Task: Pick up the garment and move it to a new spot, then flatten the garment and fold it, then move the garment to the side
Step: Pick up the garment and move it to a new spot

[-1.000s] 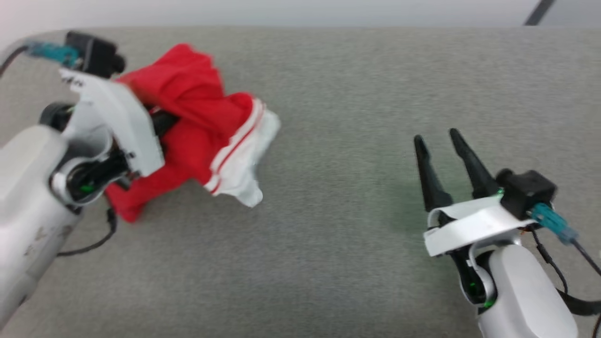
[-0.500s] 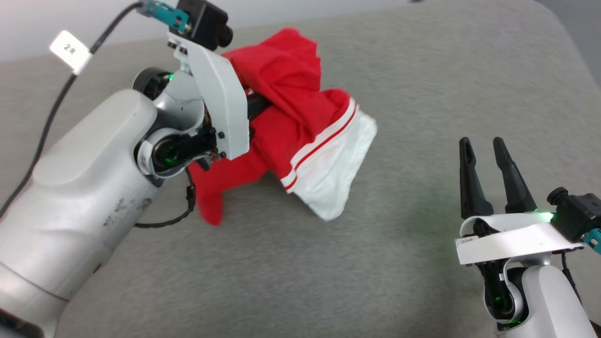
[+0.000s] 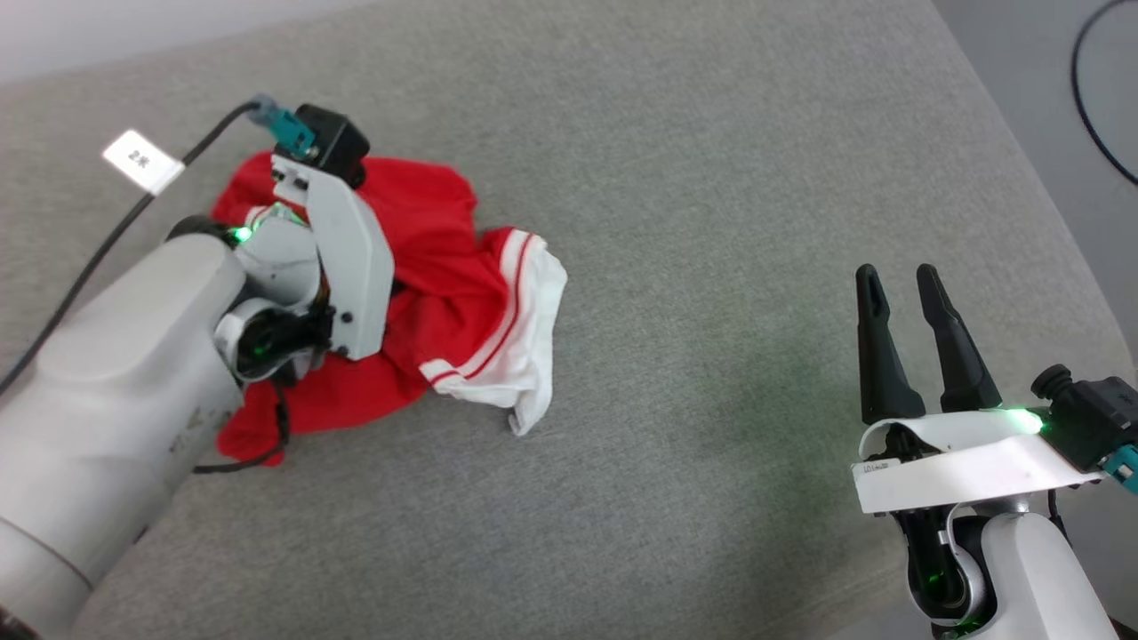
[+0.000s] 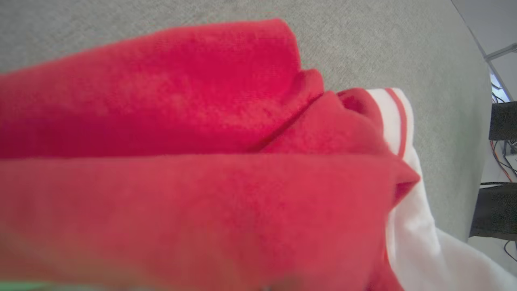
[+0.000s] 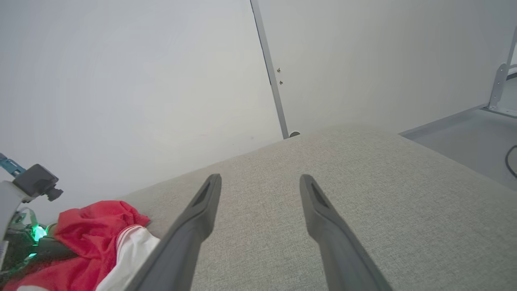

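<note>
- The garment [image 3: 444, 258] is a crumpled red heap bunched around the left gripper [image 3: 345, 267]. It hung higher a moment ago and now sags onto the grey surface [image 3: 711, 400].
- Its white sleeve [image 3: 533, 356] spills out on the side nearer the right gripper [image 3: 896, 276].
- The left gripper keeps its clamp on the cloth, with its fingers buried in the folds. In the left wrist view, red fabric [image 4: 202, 202] covers them.
- The right gripper hovers well apart from the garment, fingers spread and holding nothing.
- The garment's chest and neckline are folded out of sight.

Red garment [image 3: 427, 222] with white, red-striped sleeve [image 3: 524, 373]; grey woven surface [image 3: 711, 178].
</note>
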